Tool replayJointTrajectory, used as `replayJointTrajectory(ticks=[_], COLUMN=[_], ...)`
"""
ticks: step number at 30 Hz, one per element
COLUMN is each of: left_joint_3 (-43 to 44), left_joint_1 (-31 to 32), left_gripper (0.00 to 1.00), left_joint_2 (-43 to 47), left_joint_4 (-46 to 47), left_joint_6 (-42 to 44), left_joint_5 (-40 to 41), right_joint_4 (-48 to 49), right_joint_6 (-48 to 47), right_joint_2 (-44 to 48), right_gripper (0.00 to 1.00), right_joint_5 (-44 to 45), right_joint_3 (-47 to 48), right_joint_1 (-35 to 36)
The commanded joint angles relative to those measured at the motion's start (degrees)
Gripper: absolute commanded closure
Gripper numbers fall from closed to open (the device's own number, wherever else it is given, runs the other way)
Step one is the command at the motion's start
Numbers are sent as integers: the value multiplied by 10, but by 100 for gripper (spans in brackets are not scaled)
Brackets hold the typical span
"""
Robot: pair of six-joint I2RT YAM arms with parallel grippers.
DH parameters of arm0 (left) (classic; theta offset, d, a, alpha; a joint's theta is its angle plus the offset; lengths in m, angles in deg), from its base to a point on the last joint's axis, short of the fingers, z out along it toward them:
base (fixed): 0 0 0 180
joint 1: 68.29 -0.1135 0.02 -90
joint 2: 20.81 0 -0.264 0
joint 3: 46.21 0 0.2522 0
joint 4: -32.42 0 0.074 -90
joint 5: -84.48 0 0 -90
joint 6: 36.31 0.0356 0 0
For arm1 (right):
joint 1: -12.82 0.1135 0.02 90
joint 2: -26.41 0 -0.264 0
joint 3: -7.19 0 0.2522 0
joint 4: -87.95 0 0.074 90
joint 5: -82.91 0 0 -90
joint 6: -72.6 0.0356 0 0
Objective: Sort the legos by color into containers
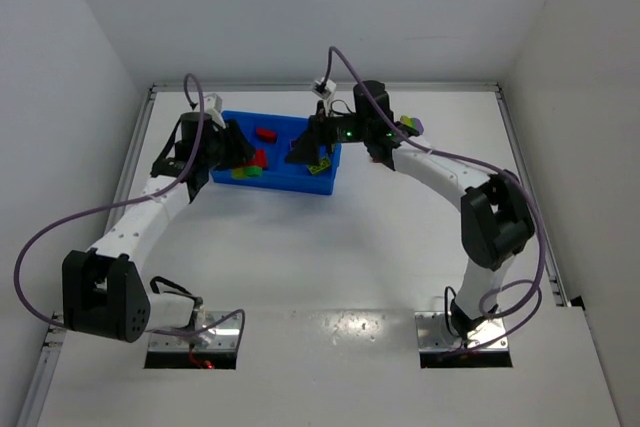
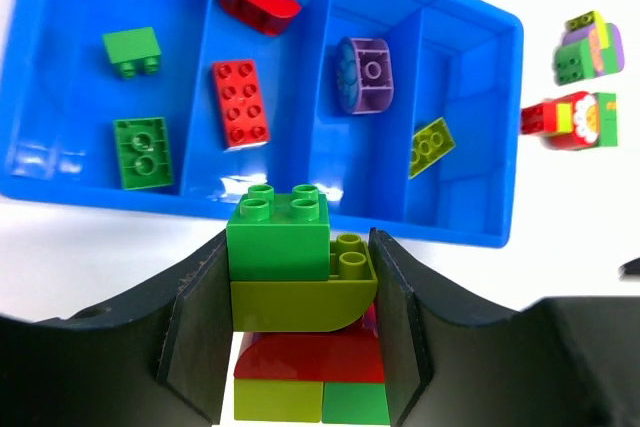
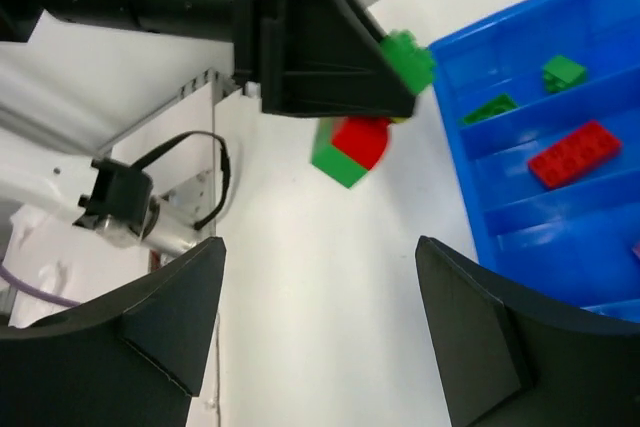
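- Clump (image 2: 300,347) of glossy, studded green, yellow-green and red bricks, clenched in left hand (image 2: 300,257), just short of tray (image 2: 470,197); probably held up for splitting.
- In tray, loose bricks, one colour per compartment: green, red, purple, yellow-green.
- Right hand (image 3: 320,322) spread wide, empty, facing clump.
- More clumps (image 2: 587,47) on white bench (image 2: 80,247).

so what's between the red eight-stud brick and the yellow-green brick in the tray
A round purple brick, alone in its own compartment of the blue tray; the left wrist view shows it.
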Motion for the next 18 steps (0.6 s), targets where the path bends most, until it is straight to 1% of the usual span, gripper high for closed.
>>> replayJointTrajectory(ticks=[1,2,4,6,7,11,15,18], left_joint_3=[38,47,52,66,71,83,83,83], left_joint_1=[14,14,14,14,14,14,19,19], left_gripper=[100,100,100,100,100,100,100,100], left_joint_2=[-9,-15,-21,-26,-26,-38,-38,-38], left_joint_4=[18,18,18,12,12,12,12,12], left_joint_6=[-60,-75,-95,-118,-126,-141,-141,-141], left_joint_5=[-13,-8,-2,4,4,9,14,14], right_joint_4=[-16,-62,-94,-62,-51,-66,-60,-60], right_joint_6=[-40,-46,-46,-10,-10,-10,-10,-10], right_joint_2=[-31,-61,-83,-89,-89,-110,-116,-122], right_gripper=[23,23,23,23,21,20,20,16], right_joint_5=[-46,-46,-27,0,0,7,-15,-35], right_joint_3=[36,57,103,96,96,116,128,154], right_joint_1=[13,19,19,24,24,24,24,24])
